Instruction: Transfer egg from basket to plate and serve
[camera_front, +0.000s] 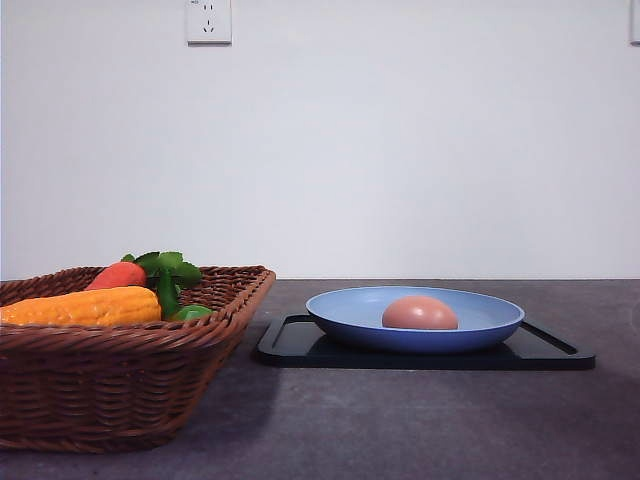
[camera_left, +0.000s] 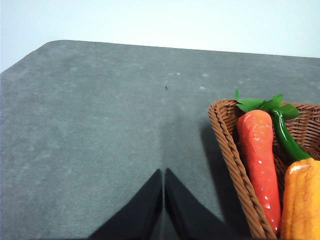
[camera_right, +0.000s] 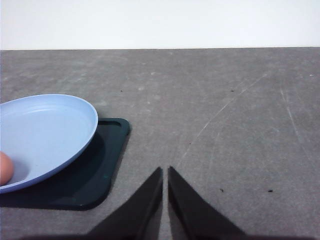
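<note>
Front view: the egg (camera_front: 420, 313) lies inside the plate (camera_front: 345, 312), slightly right of the plate's middle, its lower part hidden by the near rim. The plate sits on a flat black tray (camera_front: 290, 345), and the tray rests on the dark grey tabletop (camera_front: 400, 420). Left of the plate, close but apart from the tray, stands the basket (camera_front: 100, 390); it holds a long orange-yellow vegetable (camera_front: 85, 306), a red-orange carrot (camera_front: 118, 274) with green leaves (camera_front: 165, 267), and a green piece just beside the leaves.

In the left wrist view the left gripper (camera_left: 163, 200) hangs over bare tabletop beside the basket (camera_left: 225, 140), touching nothing. Its fingers (camera_left: 140, 215) are drawn together to a hairline gap, with nothing between them. The carrot (camera_left: 259, 160) lies along the basket's left wall, with the orange-yellow vegetable (camera_left: 302, 200) next to it.

In the right wrist view the right gripper (camera_right: 165, 200) hangs over the tabletop beside the tray (camera_right: 100, 170), clear of it. Its fingers (camera_right: 142, 210) are likewise pressed almost together and hold nothing. The plate (camera_right: 65, 125) overhangs part of the tray, and a sliver of the egg (camera_right: 5, 167) shows at the picture's edge, inside the plate.
</note>
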